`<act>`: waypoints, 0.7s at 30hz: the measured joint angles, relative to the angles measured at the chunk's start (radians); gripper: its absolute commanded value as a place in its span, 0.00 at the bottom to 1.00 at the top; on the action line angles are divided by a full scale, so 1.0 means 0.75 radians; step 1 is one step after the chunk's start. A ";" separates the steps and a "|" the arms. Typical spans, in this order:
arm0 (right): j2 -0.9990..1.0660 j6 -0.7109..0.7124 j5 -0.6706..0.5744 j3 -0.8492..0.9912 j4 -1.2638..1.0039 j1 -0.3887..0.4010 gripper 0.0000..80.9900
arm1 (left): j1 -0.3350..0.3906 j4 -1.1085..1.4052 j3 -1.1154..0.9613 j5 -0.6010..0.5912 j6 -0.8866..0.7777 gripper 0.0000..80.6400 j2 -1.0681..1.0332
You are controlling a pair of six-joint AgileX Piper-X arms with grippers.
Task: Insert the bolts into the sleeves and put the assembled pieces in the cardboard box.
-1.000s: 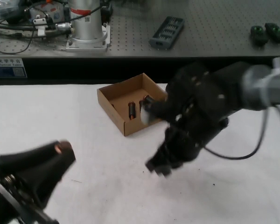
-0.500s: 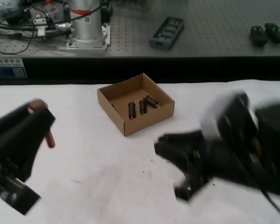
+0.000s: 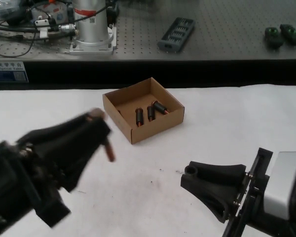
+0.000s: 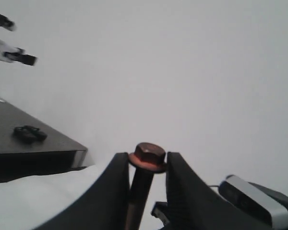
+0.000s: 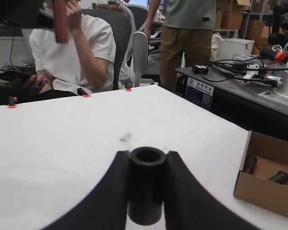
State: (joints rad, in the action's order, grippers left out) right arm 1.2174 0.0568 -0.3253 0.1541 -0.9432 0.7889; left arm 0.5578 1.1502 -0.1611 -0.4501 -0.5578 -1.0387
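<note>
Bolt (image 4: 143, 182), copper, clamped between the fingers of my left gripper (image 4: 147, 159), held off the white surface (image 3: 138, 197) left of the cardboard box (image 3: 158, 127). My right gripper (image 5: 147, 160) grasps the black sleeve (image 5: 146, 191) upright. I count three assembled pieces (image 3: 149, 113) lying in the box.

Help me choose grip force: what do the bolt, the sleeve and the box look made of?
Bolt: probably metal with a coppery, dull-sheen coating, going by its hex flanged head. Sleeve: matte black, plastic or coated metal; can't tell. Box: plain brown cardboard, with folded walls.
</note>
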 measured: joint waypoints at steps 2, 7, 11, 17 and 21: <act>0.000 0.000 -0.003 0.000 -0.006 0.000 0.07 | 0.000 0.132 -0.005 -0.043 0.011 0.01 -0.120; 0.000 0.003 0.009 0.003 -0.006 0.000 0.07 | 0.000 0.285 -0.058 -0.068 0.024 0.01 -0.343; 0.082 0.005 0.017 0.049 -0.010 -0.022 0.07 | 0.000 0.296 -0.131 -0.088 0.054 0.01 -0.458; 0.247 0.005 -0.023 0.172 -0.021 -0.089 0.07 | -0.044 0.299 -0.317 -0.152 0.098 0.01 -0.617; 0.353 0.005 -0.056 0.228 -0.055 -0.137 0.07 | -0.104 0.291 -0.358 -0.164 0.115 0.01 -0.673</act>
State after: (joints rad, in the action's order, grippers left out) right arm 1.4823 0.0606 -0.3672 0.3253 -0.9841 0.6863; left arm 0.4796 1.3685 -0.4292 -0.5729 -0.4717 -1.5434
